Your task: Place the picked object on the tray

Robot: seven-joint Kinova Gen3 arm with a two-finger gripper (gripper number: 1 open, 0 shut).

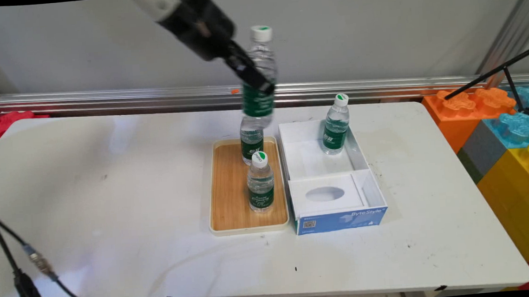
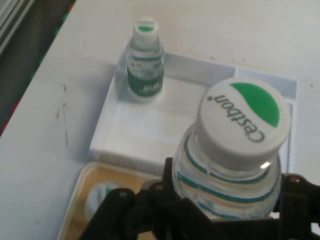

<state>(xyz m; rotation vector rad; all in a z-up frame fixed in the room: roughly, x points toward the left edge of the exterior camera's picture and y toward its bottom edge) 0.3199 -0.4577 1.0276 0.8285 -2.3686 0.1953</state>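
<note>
Pincer [image 1: 260, 84] is gripping a water bottle [image 1: 258, 74] mid-air above the wooden tray [image 1: 231, 202], beside the white box [image 1: 314, 163] on the bench [image 1: 110, 201].

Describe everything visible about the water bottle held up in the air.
The lifted bottle is clear ribbed plastic with a white cap bearing a green patch and the word "Cestbon", plus a dark green label round its middle. It looks filled with water. It hangs roughly upright above the far end of the wooden tray, clear of the table, in front of another bottle standing there. Only the end effector touches it, clamped on the body near the label's top. In the hand view its cap fills the foreground.
</note>
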